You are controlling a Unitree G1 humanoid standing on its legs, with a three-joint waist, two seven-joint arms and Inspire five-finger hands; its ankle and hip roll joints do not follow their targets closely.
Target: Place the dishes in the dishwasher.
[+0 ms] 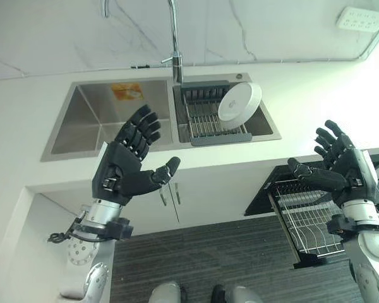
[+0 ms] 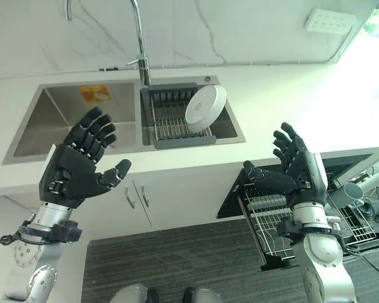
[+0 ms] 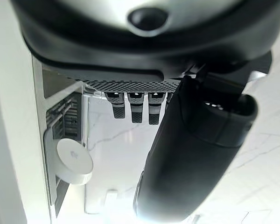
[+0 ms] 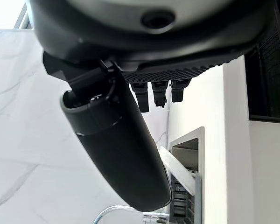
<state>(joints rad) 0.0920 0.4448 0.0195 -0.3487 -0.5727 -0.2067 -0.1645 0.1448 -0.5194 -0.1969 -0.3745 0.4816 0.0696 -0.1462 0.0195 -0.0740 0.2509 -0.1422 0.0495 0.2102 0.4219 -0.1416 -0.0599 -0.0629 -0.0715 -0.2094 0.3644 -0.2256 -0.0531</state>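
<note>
White plate (image 1: 239, 103) leans tilted, perhaps facing forward.

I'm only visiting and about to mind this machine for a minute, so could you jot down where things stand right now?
Left robot hand: open, holding nothing, raised in front of the sink.
Right robot hand: open, holding nothing, above the pulled-out dishwasher rack.
Plate: white, leaning tilted in the drying rack in the sink's right basin, to the right of the tap.
Done: dishwasher rack is out; no dish visible in it.
Left: grasp the plate, carry it to the dishwasher rack.
</note>
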